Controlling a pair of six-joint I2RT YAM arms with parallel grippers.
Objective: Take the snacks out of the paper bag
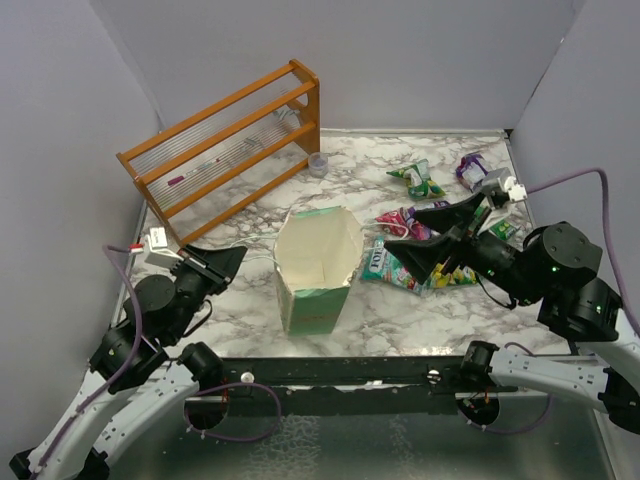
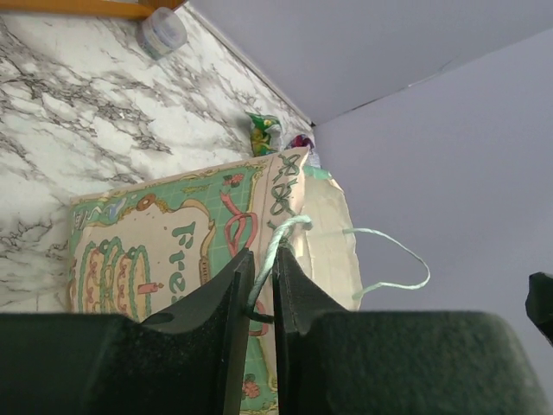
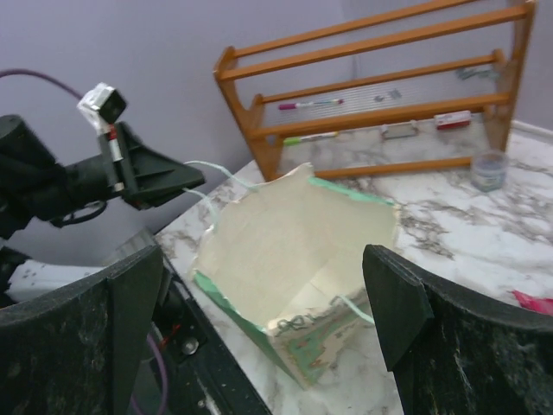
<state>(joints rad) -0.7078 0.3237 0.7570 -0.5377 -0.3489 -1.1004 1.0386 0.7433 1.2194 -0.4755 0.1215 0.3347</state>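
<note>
The paper bag [image 1: 318, 262] stands upright in mid-table with its mouth open; its cream inside [image 3: 294, 233] looks empty. Its printed front shows in the left wrist view [image 2: 147, 259]. My left gripper [image 1: 238, 257] is at the bag's left side, shut on its pale green string handle [image 2: 285, 229]. Several snacks lie on the table right of the bag: a green packet [image 1: 420, 180], a purple one [image 1: 470, 168], a red one [image 1: 398, 218] and a multicolour one [image 1: 385, 265]. My right gripper [image 1: 400, 230] is open and empty above these packets, facing the bag [image 3: 268, 303].
An orange wooden rack [image 1: 225, 145] stands at the back left. A small clear cup [image 1: 318, 163] sits beside its right end. Grey walls close in the table at the back and both sides.
</note>
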